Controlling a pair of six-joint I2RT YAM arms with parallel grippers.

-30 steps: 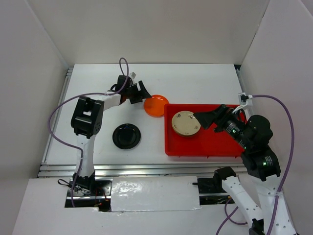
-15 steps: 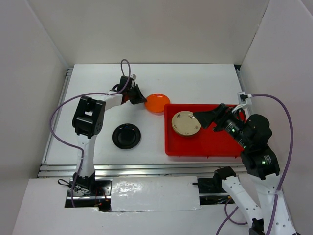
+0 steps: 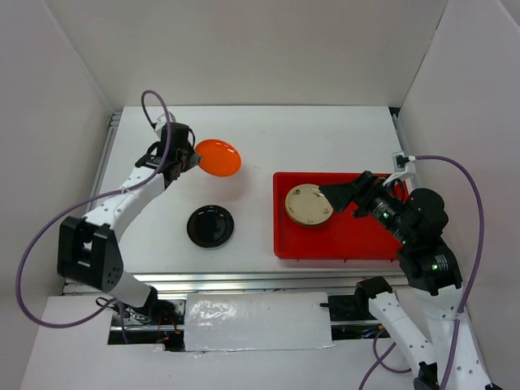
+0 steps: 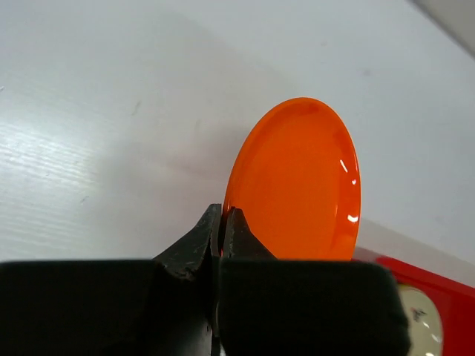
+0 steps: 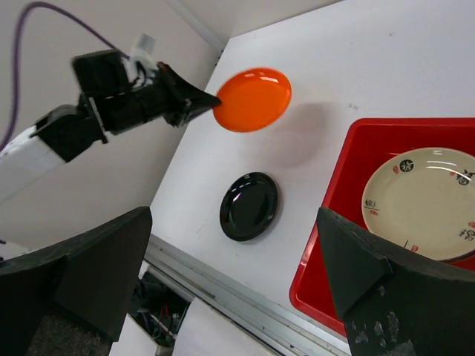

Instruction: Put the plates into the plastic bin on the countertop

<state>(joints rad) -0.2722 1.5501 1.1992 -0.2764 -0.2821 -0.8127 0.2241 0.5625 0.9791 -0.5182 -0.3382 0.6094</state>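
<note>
Left wrist cam is showing the left fingers [image 4: 211, 224] clamping the rim of the glossy orange plate [image 4: 297, 185], tilted on edge. Top cam is placing it above the surface [image 3: 325, 138], well left of the red bin [image 3: 325, 252]. Right fingers [image 5: 371, 289] are hanging spread wide, gripping nothing, over the bin's beige patterned plate [image 3: 308, 205].

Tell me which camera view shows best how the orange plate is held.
The left wrist view. There the orange plate is close, its rim pinched between the shut jaws of the left gripper. The right wrist view shows the plate whole but the grip small. The top external view shows both small, from above.
</note>
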